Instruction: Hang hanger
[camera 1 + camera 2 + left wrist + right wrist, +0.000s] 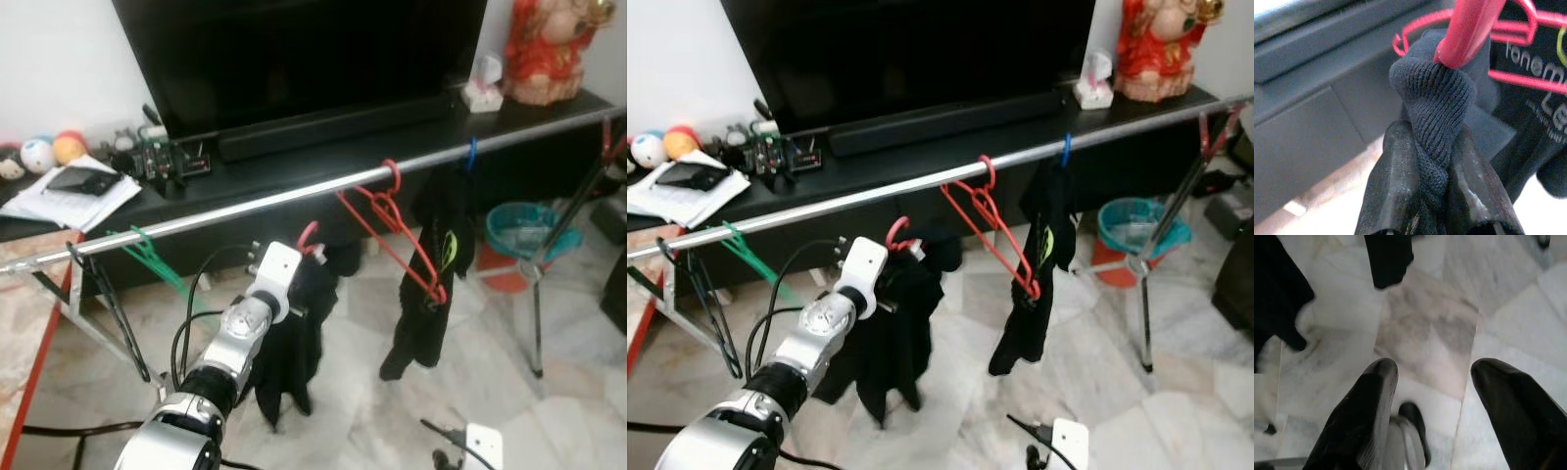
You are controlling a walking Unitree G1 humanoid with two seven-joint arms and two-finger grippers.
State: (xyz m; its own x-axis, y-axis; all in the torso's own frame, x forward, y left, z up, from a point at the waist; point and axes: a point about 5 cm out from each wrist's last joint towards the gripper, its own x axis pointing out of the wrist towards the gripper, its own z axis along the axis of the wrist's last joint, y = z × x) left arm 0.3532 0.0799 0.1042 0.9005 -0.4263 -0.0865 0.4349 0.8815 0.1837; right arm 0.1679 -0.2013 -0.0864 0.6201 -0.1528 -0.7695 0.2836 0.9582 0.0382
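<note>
The red hanger point(310, 238), draped with a black garment point(294, 343), is sitting just below the silver rail point(294, 196), its hook not yet over the bar. I am holding it with the left gripper point(1436, 161), whose fingers point(1388, 186) are clenched on the bunched knit fabric directly under the hook; gripping at the neck is keeping the hook upright and free to catch the rail. Further along the rail toward the robot's right, a second red hanger point(392, 230) is hanging hooked, and beyond it a black shirt point(436, 264) on a blue hook point(472, 154). Toward the robot's left, a green hanger point(147, 250) is resting on the rail. The right gripper point(1432, 396) is hanging idle below the rail, released, pointing at the marble floor point(1430, 328). Behind the rail, a television point(304, 49) is standing on a dark cabinet point(255, 176). I judge a short lift is remaining.
</note>
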